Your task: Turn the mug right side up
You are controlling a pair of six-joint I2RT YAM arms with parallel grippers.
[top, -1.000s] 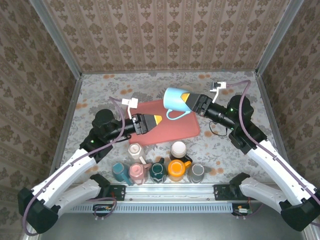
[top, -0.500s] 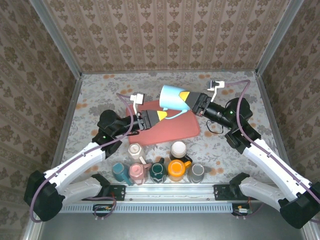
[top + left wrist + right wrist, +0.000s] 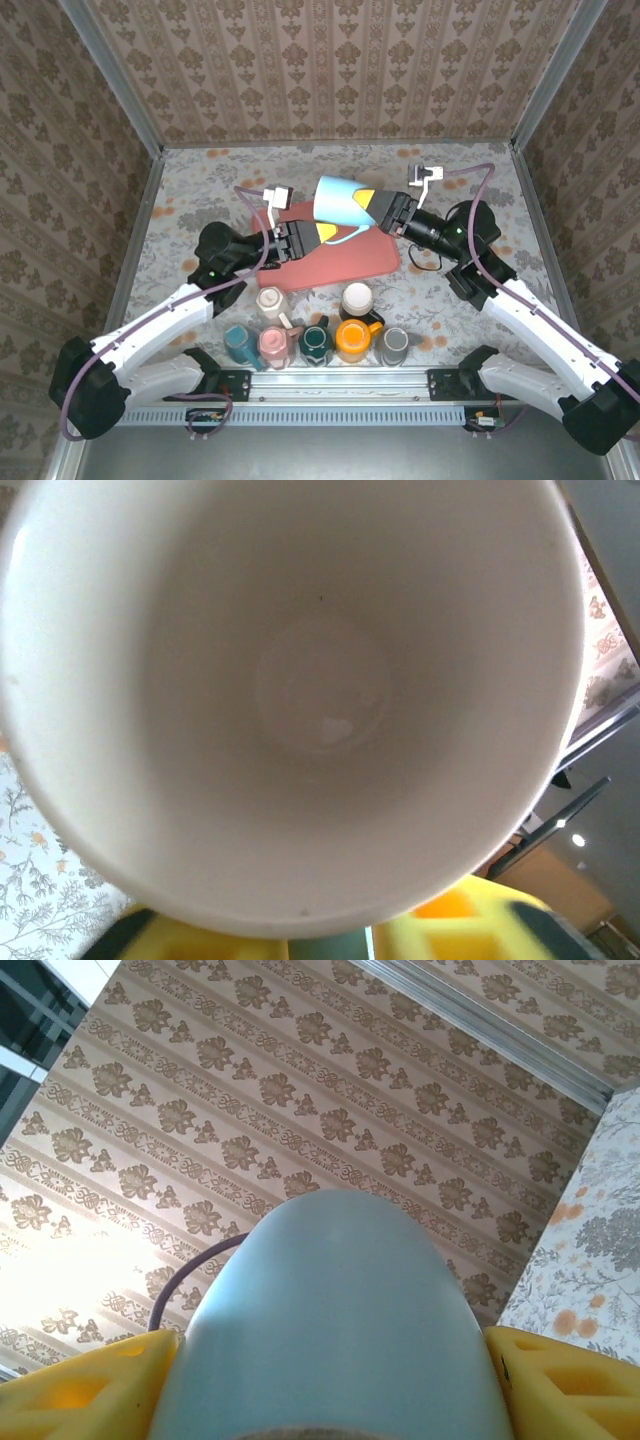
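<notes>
Right tool (image 3: 370, 205): clamped on the mug (image 3: 338, 200), with yellow fingers (image 3: 80, 1390) pressed on both sides of its pale blue wall. I grip it at the narrow base end

Mug is held up off the tabletop (image 3: 200, 190), lying roughly on its side. In the top view it sits over the far part of the red mat (image 3: 370, 258). The wide mouth points to my left and the handle (image 3: 347, 233) hangs on the near side, toward the mat

Left tool (image 3: 322, 233): right at the mug's mouth, by the near part of the rim and close beside the handle. My left wrist camera looks straight into the white inside, down to the bottom of the mug. The left tool's yellow fingers (image 3: 200, 945) show blurred under the rim with a narrow gap between them. They are apart, but I cannot tell whether they touch the rim

The mat lies flat mid-tabletop on the floral surface

Just off the mat's near edge stand two cups, a cream one (image 3: 270, 300) and a dark one with a white top (image 3: 356, 298)

Nearer my bases is a row of five side by side: teal (image 3: 238, 342), pink (image 3: 272, 346), dark green (image 3: 315, 341), orange (image 3: 352, 340), grey (image 3: 395, 344)

Patterned wallpaper (image 3: 330, 70) covers the walls on three sides
</notes>
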